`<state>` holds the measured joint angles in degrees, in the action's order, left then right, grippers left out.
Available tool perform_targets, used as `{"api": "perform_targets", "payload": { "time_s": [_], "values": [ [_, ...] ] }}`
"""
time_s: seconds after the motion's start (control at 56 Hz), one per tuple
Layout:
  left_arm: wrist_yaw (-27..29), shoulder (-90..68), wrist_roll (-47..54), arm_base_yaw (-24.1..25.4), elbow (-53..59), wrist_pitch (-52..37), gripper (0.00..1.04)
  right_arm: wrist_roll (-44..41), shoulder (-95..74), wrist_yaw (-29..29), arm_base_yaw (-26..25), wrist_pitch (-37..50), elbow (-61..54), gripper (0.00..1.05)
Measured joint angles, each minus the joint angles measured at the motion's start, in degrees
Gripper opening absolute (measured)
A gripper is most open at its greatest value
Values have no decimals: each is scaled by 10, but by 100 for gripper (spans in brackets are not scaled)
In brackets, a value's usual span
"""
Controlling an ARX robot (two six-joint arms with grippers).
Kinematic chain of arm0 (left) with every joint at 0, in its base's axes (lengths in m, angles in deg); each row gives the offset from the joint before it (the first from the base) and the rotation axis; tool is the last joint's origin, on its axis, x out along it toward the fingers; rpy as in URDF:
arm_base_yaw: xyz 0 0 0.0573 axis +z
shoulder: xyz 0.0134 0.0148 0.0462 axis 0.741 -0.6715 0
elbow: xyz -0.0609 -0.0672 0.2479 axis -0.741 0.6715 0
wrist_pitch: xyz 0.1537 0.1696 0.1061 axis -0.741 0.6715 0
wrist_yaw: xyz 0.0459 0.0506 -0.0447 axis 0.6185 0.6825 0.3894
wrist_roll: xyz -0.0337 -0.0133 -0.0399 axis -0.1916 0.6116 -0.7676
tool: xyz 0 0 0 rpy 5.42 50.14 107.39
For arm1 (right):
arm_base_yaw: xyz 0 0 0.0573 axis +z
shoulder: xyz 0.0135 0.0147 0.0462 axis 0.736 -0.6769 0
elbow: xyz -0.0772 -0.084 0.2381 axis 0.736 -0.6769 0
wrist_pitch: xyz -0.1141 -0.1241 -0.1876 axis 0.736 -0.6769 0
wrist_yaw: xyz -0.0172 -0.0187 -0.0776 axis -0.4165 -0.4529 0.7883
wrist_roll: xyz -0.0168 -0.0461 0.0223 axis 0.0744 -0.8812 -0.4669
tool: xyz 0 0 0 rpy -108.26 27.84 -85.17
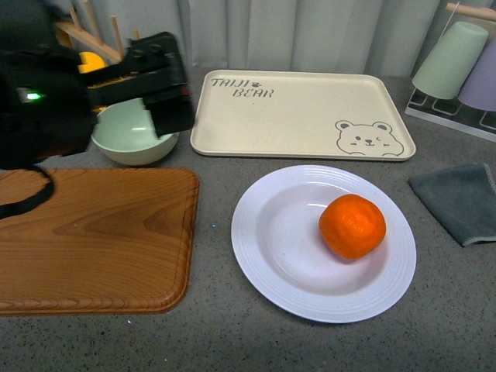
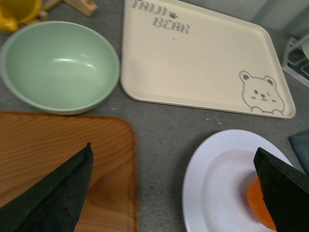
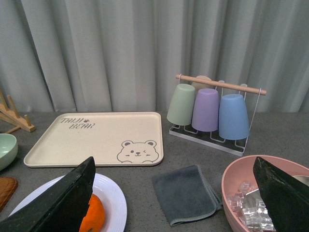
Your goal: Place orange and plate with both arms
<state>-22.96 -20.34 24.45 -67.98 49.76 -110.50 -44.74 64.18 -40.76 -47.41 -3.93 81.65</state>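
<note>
The orange [image 1: 352, 225] lies in the right half of the white ridged plate [image 1: 279, 240] on the grey table, front centre. My left gripper [image 1: 167, 89] is open and empty, raised at the far left over the green bowl and the wooden board. In the left wrist view my left gripper [image 2: 172, 149] stands wide open above the gap between board and plate [image 2: 217, 183], and one finger partly hides the orange [image 2: 258, 205]. My right gripper [image 3: 174, 160] is open and empty, off to the right of the plate [image 3: 113, 200] and orange [image 3: 94, 215]. It is out of the front view.
A beige bear tray [image 1: 298, 112] lies behind the plate. A pale green bowl [image 1: 128, 136] and a wooden board [image 1: 93, 240] are at the left. A grey cloth [image 1: 457, 198] and a cup rack [image 1: 457, 66] are at the right, with a pink bowl of ice [image 3: 241, 186] nearer.
</note>
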Motion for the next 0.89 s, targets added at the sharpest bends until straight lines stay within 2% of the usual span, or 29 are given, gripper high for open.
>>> {"api": "perform_targets", "payload": {
  "time_s": [0.107,0.196,0.304,0.375,0.482,0.536,0.714,0.768,0.893],
  "values": [
    [30,89,1,52,75,10,98,0,0,0,0,0,0,96],
    [34,127,12,84,116,-6,97,0,0,0,0,0,0,96],
    [-14,91,122,111,203,-269,77,0,0,-1,0,0,0,96],
    [-30,111,171,118,231,-349,65,0,0,0,0,0,0,96],
    [-38,198,201,132,236,-295,47,0,0,0,0,0,0,96],
    [-47,244,210,140,250,-268,34,0,0,0,0,0,0,96],
    [-73,324,218,163,277,-209,4,0,0,0,0,0,0,96],
    [-99,350,221,184,283,-190,4,0,0,0,0,0,0,96],
    [-103,407,222,200,293,-146,4,0,0,0,0,0,0,96]
  ]
}}
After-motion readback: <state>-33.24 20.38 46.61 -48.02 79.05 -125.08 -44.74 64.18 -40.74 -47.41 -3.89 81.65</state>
